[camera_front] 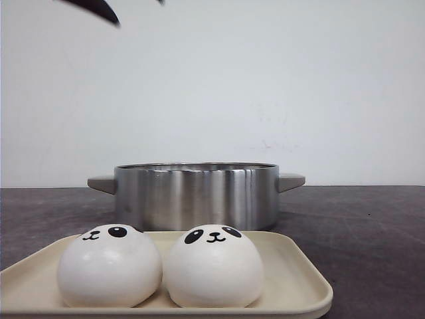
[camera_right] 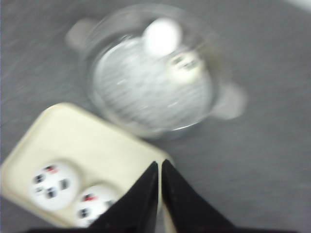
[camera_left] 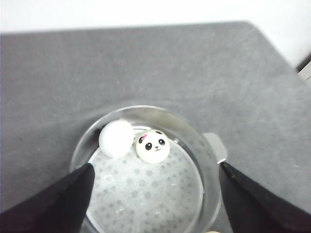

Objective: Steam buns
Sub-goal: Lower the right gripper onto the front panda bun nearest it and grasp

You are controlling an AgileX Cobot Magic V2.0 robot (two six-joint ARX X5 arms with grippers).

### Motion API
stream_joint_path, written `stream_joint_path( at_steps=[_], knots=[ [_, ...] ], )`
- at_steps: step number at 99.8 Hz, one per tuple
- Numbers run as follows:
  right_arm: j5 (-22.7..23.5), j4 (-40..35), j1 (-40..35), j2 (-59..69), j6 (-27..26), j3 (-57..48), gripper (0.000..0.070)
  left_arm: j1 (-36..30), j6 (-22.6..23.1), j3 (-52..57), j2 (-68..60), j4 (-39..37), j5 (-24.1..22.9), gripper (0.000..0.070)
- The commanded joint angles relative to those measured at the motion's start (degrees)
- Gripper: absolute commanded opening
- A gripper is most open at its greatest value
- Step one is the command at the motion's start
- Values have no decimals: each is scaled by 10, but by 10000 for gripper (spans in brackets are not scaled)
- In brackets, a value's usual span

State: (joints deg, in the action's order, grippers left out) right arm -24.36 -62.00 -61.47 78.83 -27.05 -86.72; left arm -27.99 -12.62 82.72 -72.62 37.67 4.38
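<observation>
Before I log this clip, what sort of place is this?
Probably a staged tabletop test bench, not a real kitchen: a dark grey table against a bare white wall, holding only a stainless steel steamer pot and a cream plastic tray of white panda-faced buns.

No readable txt, labels, brands or nos. in any view; only printed panda faces on buns (camera_front: pixel 159 269).

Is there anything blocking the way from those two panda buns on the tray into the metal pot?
Nothing visible does. The two buns sit uncovered on the cream tray, and the pot just behind it has no lid. Two buns already inside leave most of the perforated floor free.
</observation>
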Motion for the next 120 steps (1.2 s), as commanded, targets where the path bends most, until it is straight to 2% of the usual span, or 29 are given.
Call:
stream_joint_path(
  at_steps=[1,17,20,24,34,37,40,58,78,98,120],
  knots=[
    [34,43,-6,9,-41,42,1,-3,10,12,28,9,-1,470],
    [108,111,-6,13,-99,149,3,-3,10,12,108,31,-5,470],
    [117,120,-6,13,-105,165,28,-3,10,12,120,34,-8,470],
    [130,130,-6,13,-113,184,113,-3,10,12,136,38,-12,470],
    [143,140,-7,13,-135,216,401,-3,11,12,169,51,-16,470],
    [145,139,-7,13,-140,222,451,-3,11,12,177,57,-16,470],
    [145,140,-7,13,-143,227,472,-3,10,12,183,62,-16,470],
    [163,164,-5,14,-148,252,473,-3,10,12,211,91,-16,470],
    [209,197,3,48,-151,267,473,-3,10,12,221,92,-16,470],
    [216,229,10,111,-151,267,473,-3,10,12,222,94,-16,470],
    [224,228,13,166,-150,267,473,-10,7,12,223,95,-16,470]
  ],
)
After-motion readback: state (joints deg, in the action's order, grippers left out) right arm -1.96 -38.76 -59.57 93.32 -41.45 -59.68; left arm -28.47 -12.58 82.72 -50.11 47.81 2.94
